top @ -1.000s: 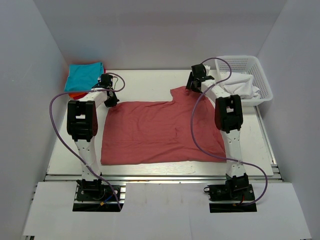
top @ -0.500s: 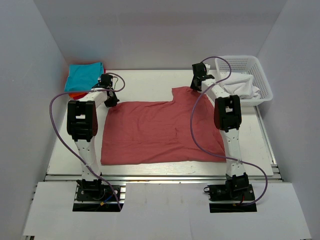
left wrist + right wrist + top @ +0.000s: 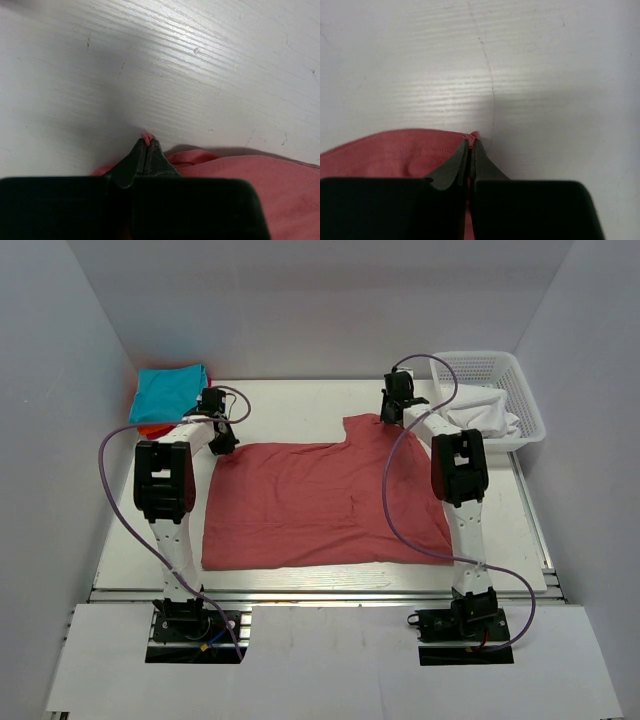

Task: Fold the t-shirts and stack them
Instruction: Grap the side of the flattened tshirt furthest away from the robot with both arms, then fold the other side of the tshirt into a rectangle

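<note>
The salmon-red t-shirt [image 3: 320,505] is lying spread flat and mostly smooth on the white table [image 3: 300,405] between the arms. The right gripper [image 3: 470,141], open a second ago, is now pinching its far right corner. The left gripper [image 3: 146,142] is pinching the far left corner, so a two-handed fold is looking ready.

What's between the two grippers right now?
In the top view, the far edge of the salmon-red shirt runs between the left gripper and right gripper, each shut on a corner. Just beyond it is bare white table.

Grey walls [image 3: 300,300] enclose a white table [image 3: 300,405].
</note>
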